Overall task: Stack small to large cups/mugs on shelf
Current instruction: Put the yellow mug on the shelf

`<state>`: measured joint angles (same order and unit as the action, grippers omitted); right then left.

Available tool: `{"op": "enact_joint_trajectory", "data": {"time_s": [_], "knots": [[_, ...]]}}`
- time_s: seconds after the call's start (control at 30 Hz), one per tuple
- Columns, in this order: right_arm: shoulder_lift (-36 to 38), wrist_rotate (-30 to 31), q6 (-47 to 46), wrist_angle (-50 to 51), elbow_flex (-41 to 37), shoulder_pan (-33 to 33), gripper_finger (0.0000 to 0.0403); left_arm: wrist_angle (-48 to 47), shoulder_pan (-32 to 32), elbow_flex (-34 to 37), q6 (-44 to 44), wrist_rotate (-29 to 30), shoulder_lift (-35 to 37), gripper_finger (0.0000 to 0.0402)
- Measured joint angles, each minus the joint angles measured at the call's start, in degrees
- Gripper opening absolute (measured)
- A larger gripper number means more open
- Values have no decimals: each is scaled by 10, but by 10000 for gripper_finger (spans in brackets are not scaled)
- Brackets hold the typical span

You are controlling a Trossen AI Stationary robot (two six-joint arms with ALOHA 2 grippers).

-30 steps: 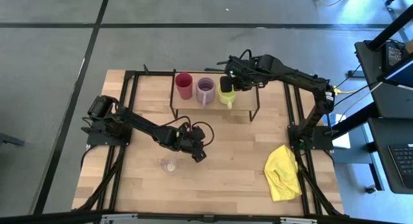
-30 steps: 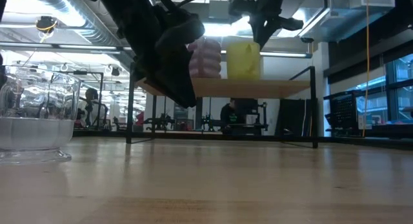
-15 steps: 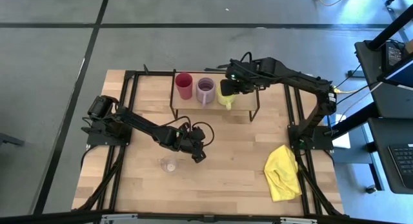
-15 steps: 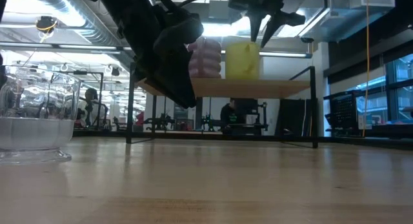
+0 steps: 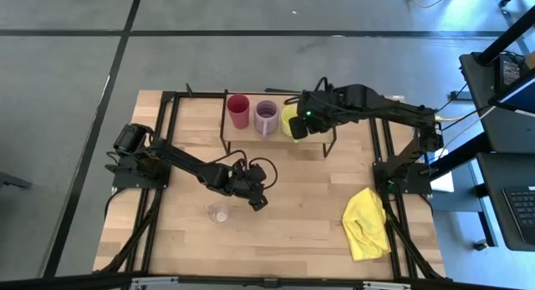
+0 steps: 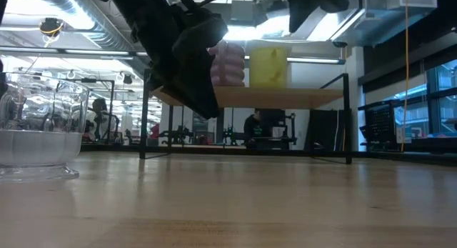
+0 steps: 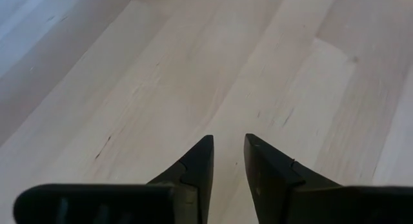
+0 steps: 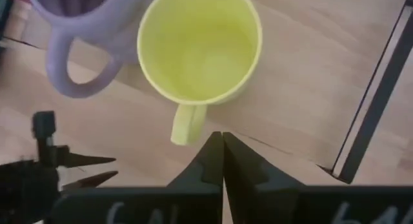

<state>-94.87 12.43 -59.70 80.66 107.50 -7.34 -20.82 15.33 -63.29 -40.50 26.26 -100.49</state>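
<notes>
The worktop (image 5: 301,215) carried the shelf (image 5: 313,141) along its far edge, and three vessels stood on that board in a row: the red cup (image 5: 238,110) at one end, the lilac mug (image 5: 266,115) in the middle and the yellow-green mug (image 5: 290,123) beside it, apart from each other, which looked like a sorted line rather than a nested stack. The right gripper (image 8: 222,143) hung over the shelf just above the yellow-green mug, its jaws pressed together and holding nothing, the mug standing free with its handle towards the wrist camera; that suggested the mug had been set down. The left gripper (image 7: 227,161) waited low over bare wood near the middle of the worktop, jaws only narrowly parted and empty. The tiny clear glass (image 5: 219,213) stood alone on the worktop, just beside the left gripper and well apart from the shelf, probably the last piece to be placed. No brand, label or writing could be read anywhere.
</notes>
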Motion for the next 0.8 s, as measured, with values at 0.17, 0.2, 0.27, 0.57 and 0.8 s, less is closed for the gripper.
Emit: {"op": "enact_joint_trajectory", "data": {"time_s": [0.17,0.2,0.27,0.57,0.8], "knots": [[-23,-12,1,1,0,1,3,0,0,0,-13,0,0,81],[-27,-14,2,2,0,2,3,0,0,0,-14,0,0,81],[-35,-14,4,2,0,5,2,0,0,0,-18,0,0,81],[-62,-20,18,11,0,8,1,-1,3,0,-28,0,0,81],[-79,-21,32,6,0,9,1,-4,3,0,-28,0,0,81]]}}
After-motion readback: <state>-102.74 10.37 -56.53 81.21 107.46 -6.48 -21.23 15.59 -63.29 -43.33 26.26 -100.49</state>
